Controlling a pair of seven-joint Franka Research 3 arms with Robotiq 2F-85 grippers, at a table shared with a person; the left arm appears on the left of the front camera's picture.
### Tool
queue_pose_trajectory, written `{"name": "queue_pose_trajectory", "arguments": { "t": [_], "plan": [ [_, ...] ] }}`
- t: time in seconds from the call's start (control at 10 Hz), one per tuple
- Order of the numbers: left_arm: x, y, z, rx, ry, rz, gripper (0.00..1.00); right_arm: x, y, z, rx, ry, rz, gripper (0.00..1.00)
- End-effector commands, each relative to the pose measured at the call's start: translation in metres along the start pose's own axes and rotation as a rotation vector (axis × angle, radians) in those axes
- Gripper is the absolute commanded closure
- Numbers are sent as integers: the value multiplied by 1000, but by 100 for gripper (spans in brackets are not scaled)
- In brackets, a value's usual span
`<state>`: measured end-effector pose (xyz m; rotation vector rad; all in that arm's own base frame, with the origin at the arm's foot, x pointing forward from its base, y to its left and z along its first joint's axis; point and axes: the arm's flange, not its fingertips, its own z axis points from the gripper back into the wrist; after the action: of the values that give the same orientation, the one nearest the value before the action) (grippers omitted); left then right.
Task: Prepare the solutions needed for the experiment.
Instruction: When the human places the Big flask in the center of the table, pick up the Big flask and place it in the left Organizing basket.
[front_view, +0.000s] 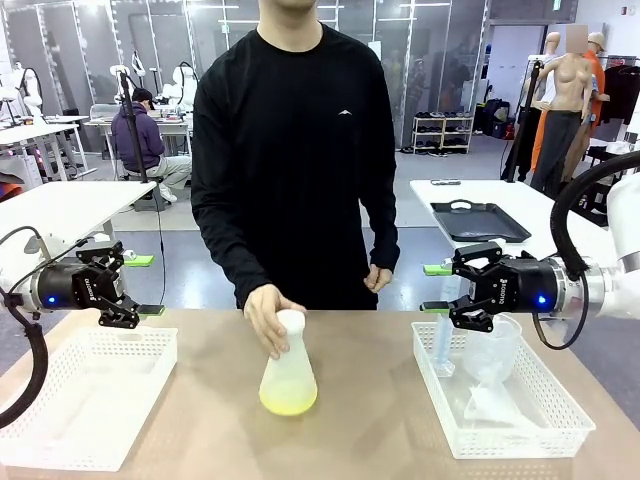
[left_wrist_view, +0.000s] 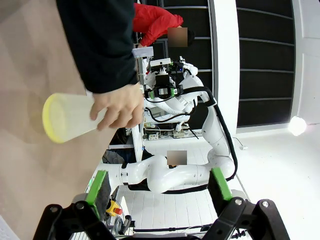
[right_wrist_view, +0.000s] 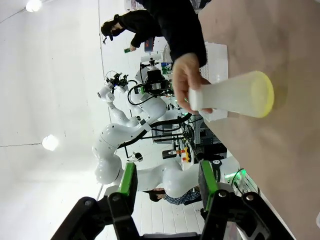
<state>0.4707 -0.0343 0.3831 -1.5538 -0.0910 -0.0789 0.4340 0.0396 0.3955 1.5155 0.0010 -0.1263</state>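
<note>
Frosted flask (front_view: 288, 365) holds yellow-green solution (front_view: 288, 403); hand (front_view: 263, 312) grips neck.

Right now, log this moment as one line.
flask: mid-table, person's hand on neck | solutions: thin yellow-green layer in flask | left gripper: open, empty | right gripper: open, empty

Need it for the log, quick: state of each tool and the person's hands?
Left tool: open, empty.
Right tool: open, empty.
Person's right hand: grips the flask of yellow-green solution.
Person's left hand: curled at their side.
</note>
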Motion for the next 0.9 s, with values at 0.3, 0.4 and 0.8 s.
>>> {"name": "queue_pose_trajectory", "arguments": {
  "t": [0.3, 0.4, 0.8],
  "plan": [
    [-1, -2, 0, 5, 9, -10, 0, 0, 1, -1, 15, -6, 22, 37],
    [-1, -2, 0, 5, 9, -10, 0, 0, 1, -1, 15, -6, 22, 37],
    [-1, -2, 0, 5, 9, -10, 0, 0, 1, -1, 15, -6, 22, 37]
  ]
}}
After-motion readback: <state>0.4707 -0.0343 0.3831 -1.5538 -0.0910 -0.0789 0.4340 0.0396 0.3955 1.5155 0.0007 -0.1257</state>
